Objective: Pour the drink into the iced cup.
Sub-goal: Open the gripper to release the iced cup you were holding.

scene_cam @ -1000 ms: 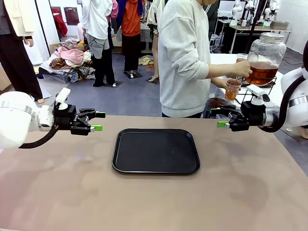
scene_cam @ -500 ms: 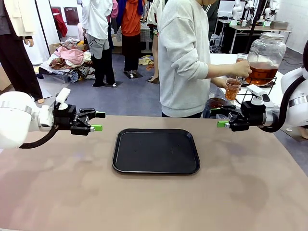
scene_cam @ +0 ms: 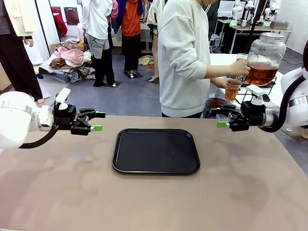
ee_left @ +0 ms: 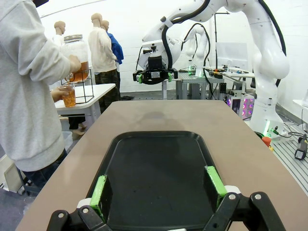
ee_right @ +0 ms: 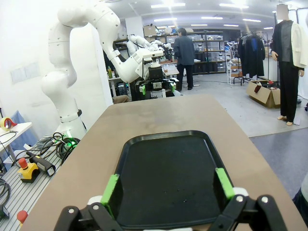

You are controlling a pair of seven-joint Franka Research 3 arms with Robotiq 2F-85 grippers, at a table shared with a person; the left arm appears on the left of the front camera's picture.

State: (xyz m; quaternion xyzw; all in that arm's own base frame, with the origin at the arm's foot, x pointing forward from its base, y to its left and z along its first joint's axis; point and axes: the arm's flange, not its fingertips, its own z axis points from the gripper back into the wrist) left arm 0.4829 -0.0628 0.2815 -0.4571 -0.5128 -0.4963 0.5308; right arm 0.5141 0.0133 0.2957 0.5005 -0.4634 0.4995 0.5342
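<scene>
The drink is amber liquid in a big glass dispenser jar (scene_cam: pixel 265 60) on a side table at the far right. A person in a grey sweatshirt holds a clear cup (scene_cam: pixel 232 89) partly full of it under the jar's tap; the left wrist view shows that cup (ee_left: pixel 69 95) too. The iced cup is out of view. My left gripper (scene_cam: pixel 98 121) hovers open left of the black tray (scene_cam: pixel 120 163), nothing between its fingers. My right gripper (scene_cam: pixel 219 117) hovers open to the tray's right, also with nothing in it. Both wrist views look across the tray (ee_left: pixel 154 144) (ee_right: pixel 171 159) between open green pads (ee_left: pixel 99 190) (ee_right: pixel 109 188).
The tray lies bare in the middle of the brown table (scene_cam: pixel 144 202). The person stands at the far edge, turned toward the side table. Each wrist view shows the other arm's gripper (ee_left: pixel 155 76) (ee_right: pixel 156 85) beyond the tray.
</scene>
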